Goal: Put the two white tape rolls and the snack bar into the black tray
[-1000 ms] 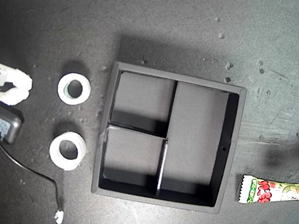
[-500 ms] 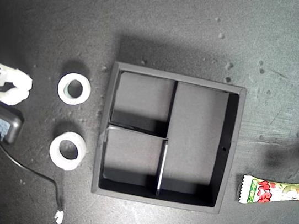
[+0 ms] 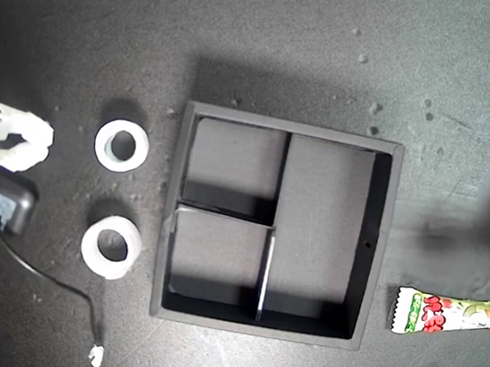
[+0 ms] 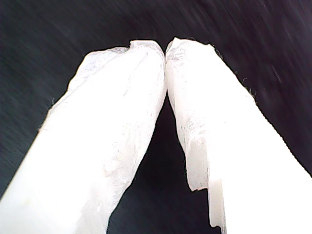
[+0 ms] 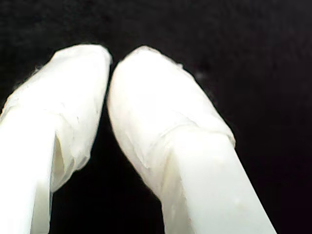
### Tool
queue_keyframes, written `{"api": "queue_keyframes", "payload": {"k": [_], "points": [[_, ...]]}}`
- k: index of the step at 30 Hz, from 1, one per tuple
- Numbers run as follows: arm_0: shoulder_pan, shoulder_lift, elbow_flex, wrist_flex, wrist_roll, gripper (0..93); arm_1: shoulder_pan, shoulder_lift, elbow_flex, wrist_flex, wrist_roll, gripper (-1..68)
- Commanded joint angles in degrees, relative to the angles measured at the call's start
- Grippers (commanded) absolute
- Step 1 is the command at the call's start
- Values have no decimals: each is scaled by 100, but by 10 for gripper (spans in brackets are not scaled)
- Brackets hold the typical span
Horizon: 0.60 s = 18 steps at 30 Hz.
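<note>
Tray: mid-bench, all compartments bare.
Rolls: beside its exterior-left wall.
Bar: exterior-right edge.
My first gripper, my second gripper: tips together, empty.

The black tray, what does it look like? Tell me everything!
The black tray is a square, shallow, matte box lying flat on the dark table. Thin dividers split it into two small compartments on the exterior view's left and one long compartment on the right. All three are empty. Nothing touches it.
</note>
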Motion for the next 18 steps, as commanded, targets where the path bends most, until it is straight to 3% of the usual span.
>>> {"api": "queue_keyframes", "payload": {"k": [1, 6, 8, 12, 15, 18], "points": [[158, 281, 325, 220, -984, 4, 290, 44, 70, -1204, 237, -2], [237, 281, 325, -325, -1687, 0, 352, 44, 70, -1538, 2443, -4], [712, 281, 325, -457, -2865, 0, 308, 44, 70, -1696, 2707, -4], [756, 281, 325, -1143, -2268, 0, 70, 44, 70, -2496, 2268, -5], [773, 281, 62, -1055, -2276, 0, -18, 70, -53, -3182, 1371, -5], [527, 290, -431, -1301, -1301, 9, -237, 70, -703, -3146, 255, -5]]}}
